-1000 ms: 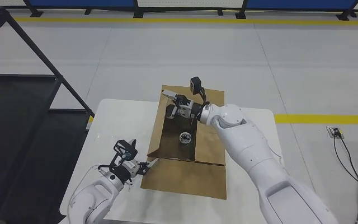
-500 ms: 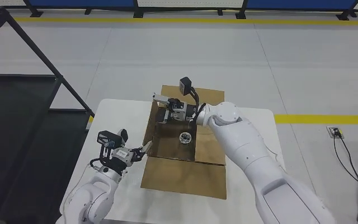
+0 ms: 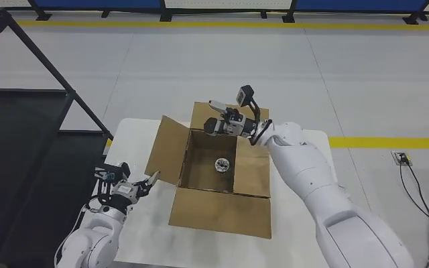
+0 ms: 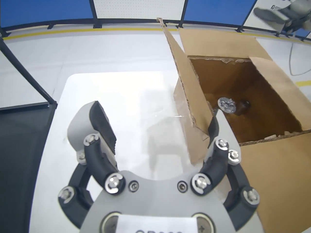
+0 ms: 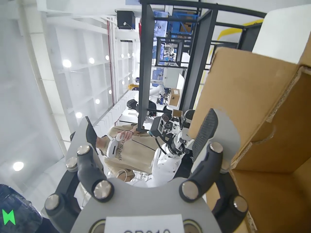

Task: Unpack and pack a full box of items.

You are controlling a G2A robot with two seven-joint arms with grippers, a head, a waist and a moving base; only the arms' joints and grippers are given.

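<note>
An open cardboard box (image 3: 201, 175) stands mid-table, its flaps spread. On its floor lies a small dark bottle with a shiny round end (image 3: 222, 164), which also shows in the left wrist view (image 4: 227, 104). My left gripper (image 3: 144, 184) hovers over the table to the left of the box, open and holding nothing (image 4: 159, 127). One of its fingertips (image 4: 216, 124) is close to the left flap's corner (image 4: 194, 122). My right gripper (image 3: 213, 124) is at the box's far rim, open and holding nothing (image 5: 148, 134). One of its fingers (image 5: 206, 132) lies beside a brown flap (image 5: 255, 93).
The left flap (image 3: 164, 149) stands up and leans outward. The near flap (image 3: 221, 216) is spread outward above the white table (image 3: 134, 137). A black metal frame (image 3: 47, 127) stands past the table's left edge. There is bare tabletop to the left of the box.
The left flap has swung from over the box to upright and outward. My left gripper drew back left, away from the box. My right gripper moved from inside the opening to the far rim.
</note>
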